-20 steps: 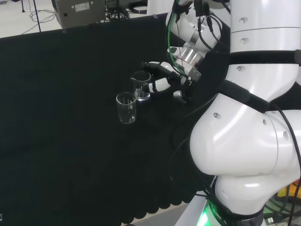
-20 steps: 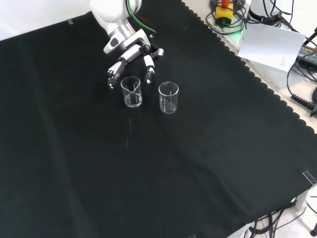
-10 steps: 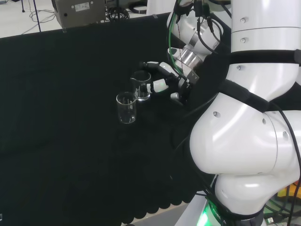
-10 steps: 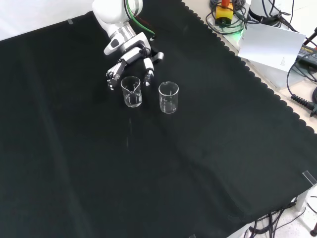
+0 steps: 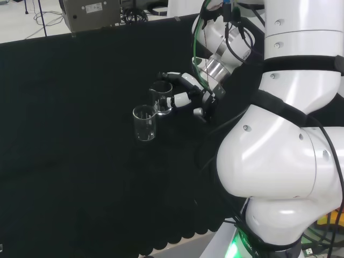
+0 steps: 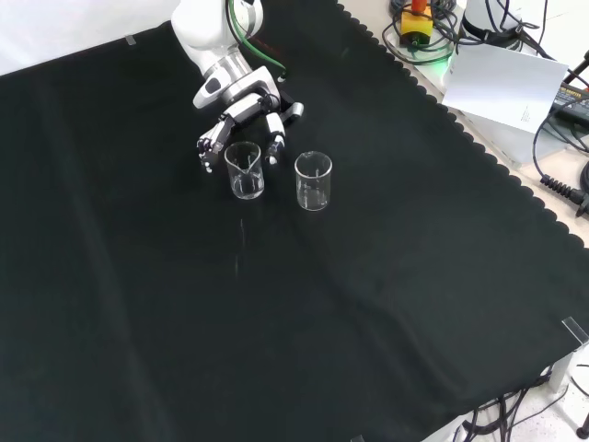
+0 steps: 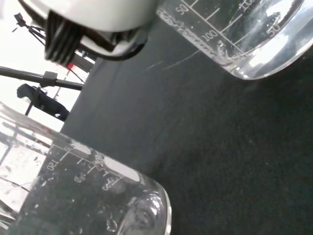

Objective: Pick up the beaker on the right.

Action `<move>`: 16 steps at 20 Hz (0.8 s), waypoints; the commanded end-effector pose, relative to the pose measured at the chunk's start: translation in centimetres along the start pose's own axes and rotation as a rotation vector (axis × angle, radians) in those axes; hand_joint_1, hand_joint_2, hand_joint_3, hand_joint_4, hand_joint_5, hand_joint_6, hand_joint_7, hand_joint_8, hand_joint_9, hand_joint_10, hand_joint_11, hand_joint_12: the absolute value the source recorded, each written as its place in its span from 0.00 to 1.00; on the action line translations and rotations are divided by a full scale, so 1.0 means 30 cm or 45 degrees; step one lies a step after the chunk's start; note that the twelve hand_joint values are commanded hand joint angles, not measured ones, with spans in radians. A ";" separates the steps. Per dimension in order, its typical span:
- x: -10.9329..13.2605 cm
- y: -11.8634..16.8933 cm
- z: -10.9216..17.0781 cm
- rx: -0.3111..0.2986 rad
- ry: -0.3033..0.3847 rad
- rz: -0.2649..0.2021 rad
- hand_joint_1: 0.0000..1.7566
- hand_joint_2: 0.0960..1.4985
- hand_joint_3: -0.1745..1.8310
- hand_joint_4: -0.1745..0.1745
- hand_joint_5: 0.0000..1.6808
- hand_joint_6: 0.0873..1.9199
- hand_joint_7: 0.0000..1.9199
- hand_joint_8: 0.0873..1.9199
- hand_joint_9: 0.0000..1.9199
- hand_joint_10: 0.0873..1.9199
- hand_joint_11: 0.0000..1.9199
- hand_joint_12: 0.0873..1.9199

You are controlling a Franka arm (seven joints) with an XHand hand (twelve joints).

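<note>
Two clear glass beakers stand upright on the black cloth. In the head view the right-hand beaker point(image 5: 161, 97) is beside the hand point(image 5: 185, 94); the other beaker point(image 5: 144, 123) stands to its lower left. In the front view the hand point(image 6: 241, 118) comes from above, and its fingers point(image 6: 210, 147) and thumb point(image 6: 275, 144) reach down either side of the left-hand beaker point(image 6: 245, 171). The second beaker point(image 6: 313, 180) stands free to its right. The fingers are spread rather than curled round the glass; whether they touch it I cannot tell. The wrist view has the bases of both beakers close up, under a blurred white part of the hand point(image 7: 88, 14).
The arm's white links point(image 5: 279, 140) take up the right of the head view. A grey box point(image 5: 88, 13) stands beyond the cloth's far edge. In the front view, a sheet of paper point(image 6: 506, 83) and cables point(image 6: 561, 184) lie off the scalloped cloth edge at the upper right.
The hand has barely moved, so its fingers and thumb still reach along the glass on both sides. Both beakers stand where they were.
</note>
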State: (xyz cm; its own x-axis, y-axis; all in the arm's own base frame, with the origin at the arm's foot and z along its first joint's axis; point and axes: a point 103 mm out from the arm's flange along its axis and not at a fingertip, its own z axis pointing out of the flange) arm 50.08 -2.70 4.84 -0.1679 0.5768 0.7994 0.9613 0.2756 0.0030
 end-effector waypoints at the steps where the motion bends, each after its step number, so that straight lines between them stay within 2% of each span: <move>1: 0.004 0.018 0.011 -0.014 0.033 -0.016 0.58 0.29 0.39 0.41 0.31 0.00 0.15 0.34 0.20 0.31 0.00 0.69; 11: -0.001 0.037 0.033 -0.002 0.070 -0.035 0.58 0.28 0.40 0.41 0.32 0.02 0.15 0.34 0.21 0.31 0.00 0.70; 16: 0.000 0.049 0.049 0.023 0.111 -0.052 0.58 0.27 0.41 0.42 0.24 0.31 0.18 0.34 0.23 0.29 0.00 0.71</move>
State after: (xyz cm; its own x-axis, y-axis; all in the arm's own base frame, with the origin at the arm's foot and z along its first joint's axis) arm 51.05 -1.58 4.14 -0.1822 0.5207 0.8341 0.9551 0.2952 0.0244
